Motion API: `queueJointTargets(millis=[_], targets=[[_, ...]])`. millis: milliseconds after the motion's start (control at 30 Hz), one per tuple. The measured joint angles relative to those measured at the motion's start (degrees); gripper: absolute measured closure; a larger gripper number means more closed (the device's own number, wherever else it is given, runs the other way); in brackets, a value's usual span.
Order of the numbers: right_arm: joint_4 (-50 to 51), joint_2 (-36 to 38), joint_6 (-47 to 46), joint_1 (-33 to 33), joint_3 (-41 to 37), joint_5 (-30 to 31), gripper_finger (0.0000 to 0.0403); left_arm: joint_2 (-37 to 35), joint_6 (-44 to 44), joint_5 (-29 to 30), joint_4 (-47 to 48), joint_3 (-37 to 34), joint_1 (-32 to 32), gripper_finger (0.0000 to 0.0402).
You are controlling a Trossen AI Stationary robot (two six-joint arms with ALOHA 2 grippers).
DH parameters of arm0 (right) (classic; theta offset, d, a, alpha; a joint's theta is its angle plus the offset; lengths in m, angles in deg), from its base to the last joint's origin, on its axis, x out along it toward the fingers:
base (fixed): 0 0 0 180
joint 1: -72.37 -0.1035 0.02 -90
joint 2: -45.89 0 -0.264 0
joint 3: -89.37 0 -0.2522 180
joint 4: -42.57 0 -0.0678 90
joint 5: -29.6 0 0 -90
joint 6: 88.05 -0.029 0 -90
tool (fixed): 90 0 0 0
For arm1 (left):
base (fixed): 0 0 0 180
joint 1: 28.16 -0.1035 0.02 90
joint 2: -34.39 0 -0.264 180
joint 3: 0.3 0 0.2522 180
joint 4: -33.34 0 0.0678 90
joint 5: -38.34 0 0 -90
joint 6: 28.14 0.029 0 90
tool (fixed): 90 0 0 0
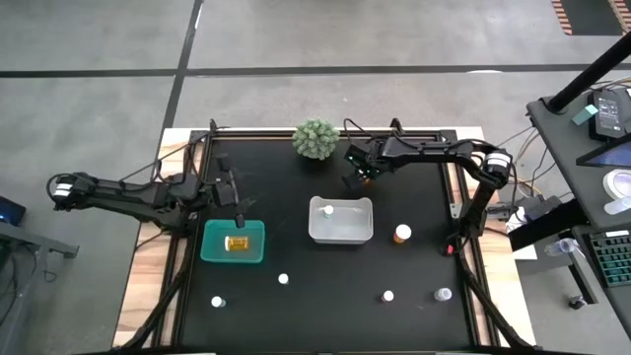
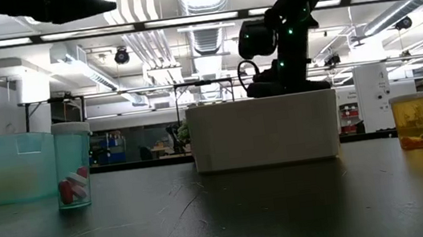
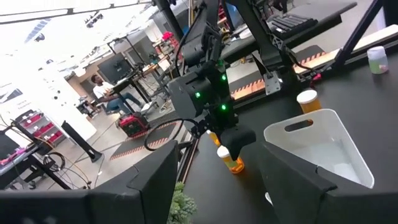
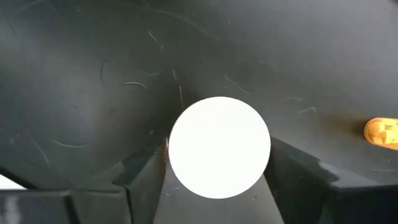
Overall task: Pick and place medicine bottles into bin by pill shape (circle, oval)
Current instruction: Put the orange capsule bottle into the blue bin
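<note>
One amber bottle (image 1: 237, 243) lies in the teal bin (image 1: 209, 243) and a white-capped bottle in the white bin (image 1: 363, 229); five medicine bottles wait across the table's 4 to 7 o'clock. At 1 o'clock the right gripper (image 1: 355, 177) straddles an orange bottle (image 3: 231, 160), grasp uncertain; left gripper (image 1: 235, 191) hovers, spread and empty

White bin (image 2: 264, 131) between two bottles; perhaps an arm (image 2: 282, 37) behind.
</note>
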Motion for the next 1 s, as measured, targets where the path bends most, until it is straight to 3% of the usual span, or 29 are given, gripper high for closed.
queueJointTargets(millis=[133,300,433,667,833,1000], targets=[[-0.93,0.09,0.30,0.00,-0.96,0.59,0.0194,0.58,-1.26,0.00,-0.96,0.09,0.00,0.0195],[-6.93,0.22,3.45,-0.08,-2.88,0.95,0.0205,1.46,-14.58,-0.13,-1.48,0.33,0.86,0.0197],[-10.68,0.33,5.56,-0.09,-4.07,1.22,0.0202,3.24,-19.92,-0.55,-1.39,0.64,3.50,0.0208],[-9.59,3.62,7.93,-0.61,-4.93,1.82,0.0202,8.20,-30.59,-0.71,-0.92,3.43,7.63,0.0226],[-7.80,9.01,10.13,-2.22,-4.24,1.37,0.0202,11.94,-39.01,-0.63,5.31,6.92,8.86,0.0227],[-1.91,14.88,8.84,-6.29,-2.78,1.55,0.0202,15.81,-40.36,-0.65,7.08,7.27,10.48,0.0227]])
